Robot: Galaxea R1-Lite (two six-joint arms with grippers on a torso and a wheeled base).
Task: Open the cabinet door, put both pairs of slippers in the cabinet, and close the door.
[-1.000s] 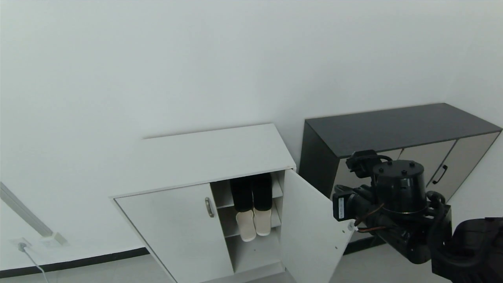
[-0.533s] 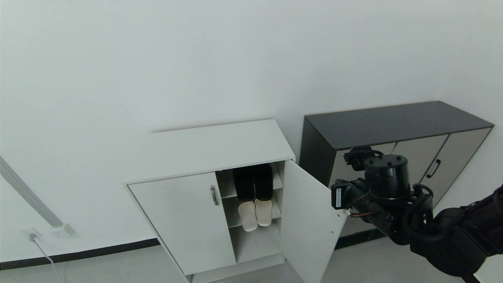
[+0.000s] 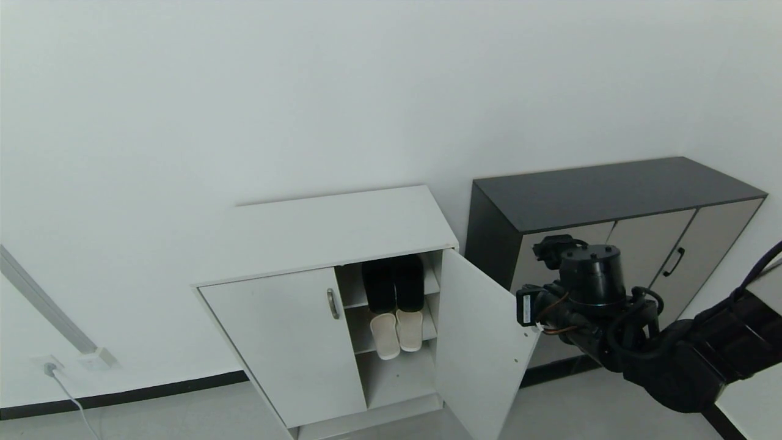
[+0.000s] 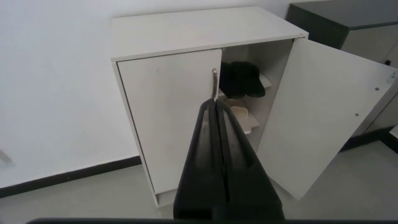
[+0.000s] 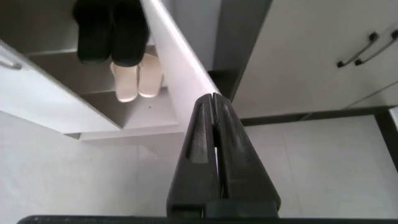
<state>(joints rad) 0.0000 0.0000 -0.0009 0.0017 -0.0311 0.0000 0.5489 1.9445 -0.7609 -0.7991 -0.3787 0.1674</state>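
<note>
The white cabinet (image 3: pixel 330 226) stands against the wall with its right door (image 3: pixel 482 342) swung open and its left door (image 3: pixel 287 348) closed. Inside, black slippers (image 3: pixel 394 284) lie on the upper shelf and beige slippers (image 3: pixel 397 333) on the shelf below. My right arm (image 3: pixel 589 287) is just beyond the open door's outer edge. In the right wrist view my right gripper (image 5: pixel 214 96) is shut and empty, close to the door's edge (image 5: pixel 177 56). My left gripper (image 4: pixel 216 102) is shut and empty, held back in front of the closed door's handle (image 4: pixel 214 84).
A dark cabinet (image 3: pixel 611 195) with grey doors stands right beside the white one, behind the open door and my right arm. A wall socket with a cable (image 3: pixel 49 368) sits low at the left. Bare grey floor (image 3: pixel 153 421) lies in front.
The head camera shifted early on, moving the whole picture. Since then my right arm has drawn slightly lower beside the open door. Door and slippers have not moved.
</note>
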